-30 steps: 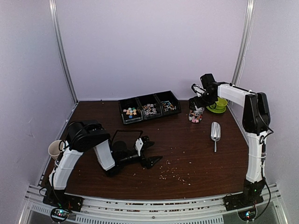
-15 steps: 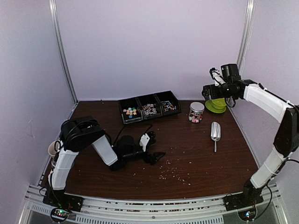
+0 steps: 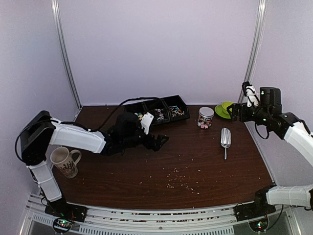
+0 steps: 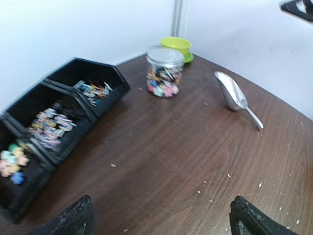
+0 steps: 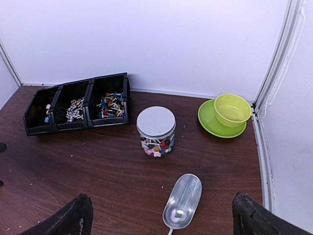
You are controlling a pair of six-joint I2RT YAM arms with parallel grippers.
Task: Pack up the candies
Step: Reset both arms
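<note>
The candies fill three joined black bins (image 3: 156,111): pastel chunks (image 4: 10,160) in the left one, wrapped pieces (image 4: 49,129) in the middle one and stick-like ones (image 5: 110,104) in the right one. More candies (image 5: 156,145) sit in a clear jar (image 3: 206,117) with a silver lid on it. My left gripper (image 3: 159,142) hovers well above bare table just in front of the bins, open and empty (image 4: 164,218). My right gripper (image 3: 234,111) hangs raised to the right of the jar, beside the green bowl, open and empty (image 5: 161,213).
A metal scoop (image 3: 225,138) lies right of centre, bowl facing up. A green bowl on a green plate (image 3: 226,108) stands at the back right. A mug (image 3: 63,160) stands at the left edge. Pale crumbs (image 3: 181,181) are scattered over the front of the table.
My left arm unfolded and lifted its gripper, uncovering the mug. My right arm pulled away from the jar to the right and rose. Both grippers stayed open.
</note>
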